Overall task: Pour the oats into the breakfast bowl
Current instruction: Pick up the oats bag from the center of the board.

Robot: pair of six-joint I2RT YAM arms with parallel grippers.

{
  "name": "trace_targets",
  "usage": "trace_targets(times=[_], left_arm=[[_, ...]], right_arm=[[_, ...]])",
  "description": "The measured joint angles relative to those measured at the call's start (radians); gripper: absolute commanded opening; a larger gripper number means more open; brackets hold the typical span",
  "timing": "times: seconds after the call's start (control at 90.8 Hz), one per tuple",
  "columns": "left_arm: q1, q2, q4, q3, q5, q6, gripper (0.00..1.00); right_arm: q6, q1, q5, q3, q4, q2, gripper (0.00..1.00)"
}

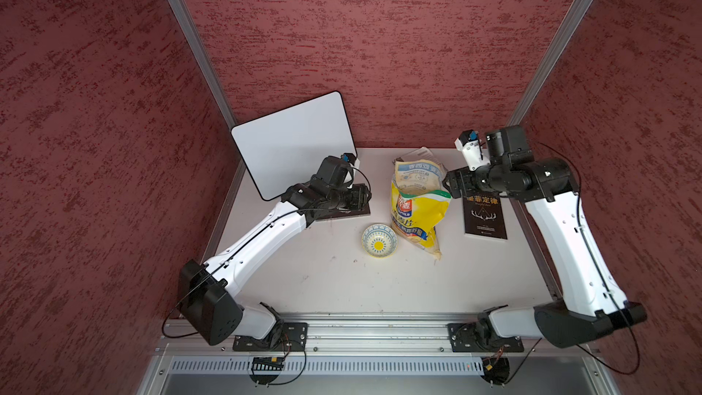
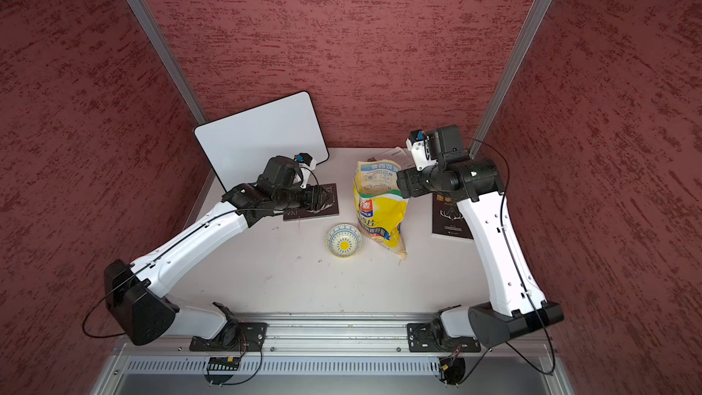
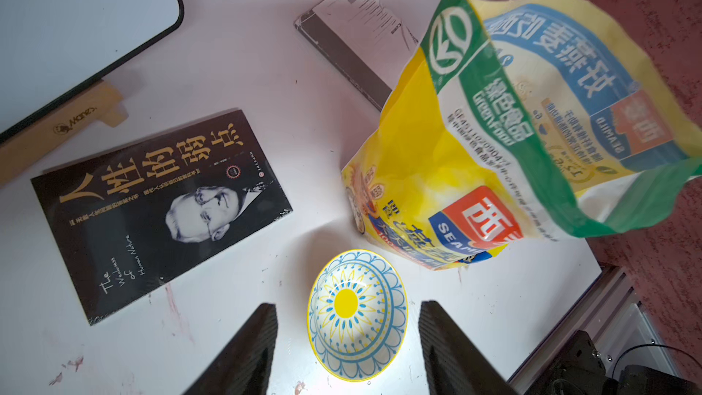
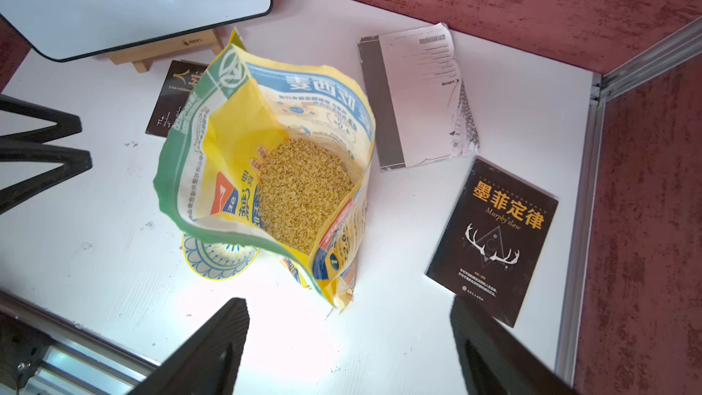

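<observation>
Red textured walls box in a white desk (image 1: 342, 290). Biggest on it is the board (image 1: 292, 142), propped at the far left corner. Next is the bag (image 1: 418, 207), upright near the middle and toward the far edge, its long axis vertical and its mouth gaping upward. Through the right wrist view I see the oats (image 4: 304, 191) lying deep inside it. A black book (image 1: 485, 218) lies by the right edge, a second book (image 3: 159, 203) lies under my left arm, and a booklet (image 4: 414, 96) is behind the bag. The bowl (image 1: 379, 240) sits empty just beside the bag's base, on its left and nearer the front edge.

My right gripper (image 1: 450, 184) is spread wide, holds nothing, and hangs just beside the bag's green rim. My left gripper (image 1: 365, 199) is also parted and empty, and it hovers apart from the bag on the bowl's side. I judge the right arm nearer, so it should take the bag high up and tip it leftward over the bowl.
</observation>
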Motion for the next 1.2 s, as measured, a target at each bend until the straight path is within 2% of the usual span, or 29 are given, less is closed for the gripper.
trace_targets(times=[0.187, 0.463, 0.848, 0.959, 1.091, 1.157, 1.201], left_arm=[[0.000, 0.055, 0.024, -0.084, 0.035, -0.010, 0.64], [-0.004, 0.171, 0.080, -0.163, 0.070, -0.032, 0.63], [0.005, 0.191, 0.200, -0.254, 0.111, -0.066, 0.64], [0.009, 0.188, 0.237, -0.284, 0.115, -0.069, 0.63], [0.019, 0.158, 0.259, -0.312, 0.113, -0.067, 0.64], [0.032, 0.126, 0.267, -0.315, 0.111, -0.060, 0.65], [0.042, 0.102, 0.275, -0.315, 0.110, -0.053, 0.66]], right_arm=[[0.003, 0.000, -0.030, -0.145, 0.037, -0.113, 0.97], [0.038, 0.000, -0.030, -0.249, 0.076, -0.150, 0.99], [0.087, 0.000, -0.044, -0.351, 0.130, -0.224, 0.98], [0.063, 0.000, -0.049, -0.417, 0.164, -0.222, 0.95], [-0.006, 0.000, -0.087, -0.491, 0.235, -0.207, 0.84], [-0.054, -0.001, -0.105, -0.510, 0.275, -0.190, 0.75], [-0.090, -0.001, -0.114, -0.515, 0.304, -0.174, 0.65]])
